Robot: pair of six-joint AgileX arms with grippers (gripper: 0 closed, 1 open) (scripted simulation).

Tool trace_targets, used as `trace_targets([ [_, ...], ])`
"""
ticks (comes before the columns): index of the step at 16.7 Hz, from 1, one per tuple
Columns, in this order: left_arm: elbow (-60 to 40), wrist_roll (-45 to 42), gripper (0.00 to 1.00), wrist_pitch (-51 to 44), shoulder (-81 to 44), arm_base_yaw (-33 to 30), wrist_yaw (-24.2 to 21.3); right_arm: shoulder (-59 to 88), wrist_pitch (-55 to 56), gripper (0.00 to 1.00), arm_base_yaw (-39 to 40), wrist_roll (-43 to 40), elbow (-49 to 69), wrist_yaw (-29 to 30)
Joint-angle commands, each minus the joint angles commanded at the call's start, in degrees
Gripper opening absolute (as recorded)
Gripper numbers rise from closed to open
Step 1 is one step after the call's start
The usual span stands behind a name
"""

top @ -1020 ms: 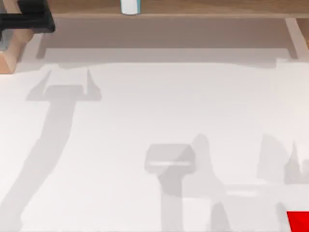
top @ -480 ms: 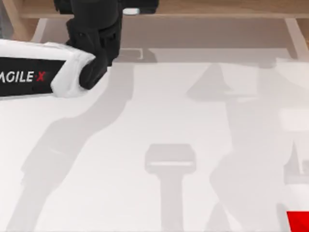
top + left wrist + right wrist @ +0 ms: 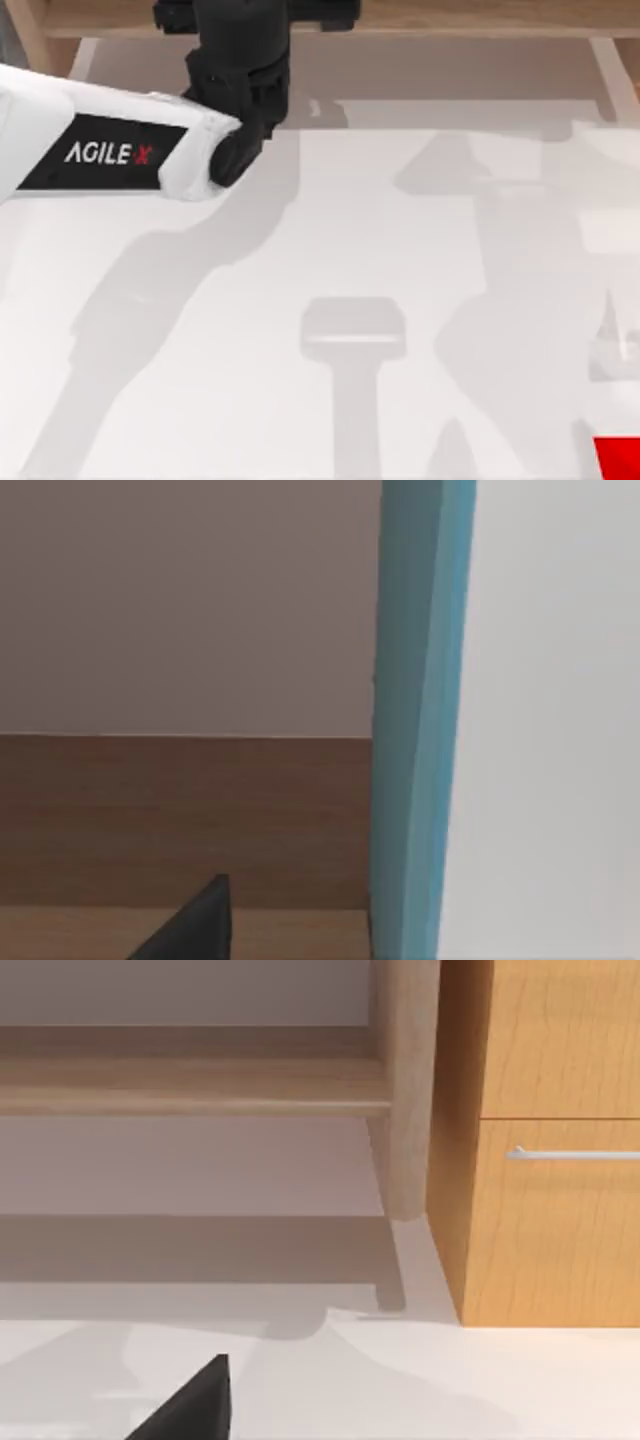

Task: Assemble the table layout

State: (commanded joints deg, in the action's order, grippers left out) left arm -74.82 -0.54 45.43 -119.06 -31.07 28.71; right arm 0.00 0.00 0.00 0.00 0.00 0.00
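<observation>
The white table [image 3: 330, 230] spreads across the top view. My left arm comes in from the left, and its black left gripper [image 3: 250, 25] reaches over the wooden shelf frame [image 3: 480, 18] at the back edge. In the left wrist view a white object with a teal-blue edge [image 3: 420, 720] stands very close, over a wooden board [image 3: 180, 820]. A dark part of the left gripper [image 3: 190, 930] lies beside it. Whether they touch is unclear. A dark part of my right gripper [image 3: 190, 1410] hangs over the table [image 3: 400, 1380], facing the shelf.
A red object [image 3: 618, 455] lies at the table's front right corner. In the right wrist view a shelf post [image 3: 405, 1090] stands beside a wooden cabinet [image 3: 550, 1220] with a metal drawer handle [image 3: 570, 1154]. Arm shadows fall across the table.
My left arm has swung right along the shelf and farther in. It now covers the white object that stood uncovered on the shelf a second ago.
</observation>
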Motion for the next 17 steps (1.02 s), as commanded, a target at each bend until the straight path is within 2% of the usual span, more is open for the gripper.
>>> trace_targets([
  [12, -5.36, 0.06, 1.0, -2.12, -3.28, 1.2, -1.25, 0.0, 0.0, 1.0, 0.0, 0.0, 0.0, 0.0],
  [17, -5.36, 0.06, 0.62, -2.12, -3.28, 1.2, -1.25, 0.0, 0.0, 1.0, 0.0, 0.0, 0.0, 0.0],
])
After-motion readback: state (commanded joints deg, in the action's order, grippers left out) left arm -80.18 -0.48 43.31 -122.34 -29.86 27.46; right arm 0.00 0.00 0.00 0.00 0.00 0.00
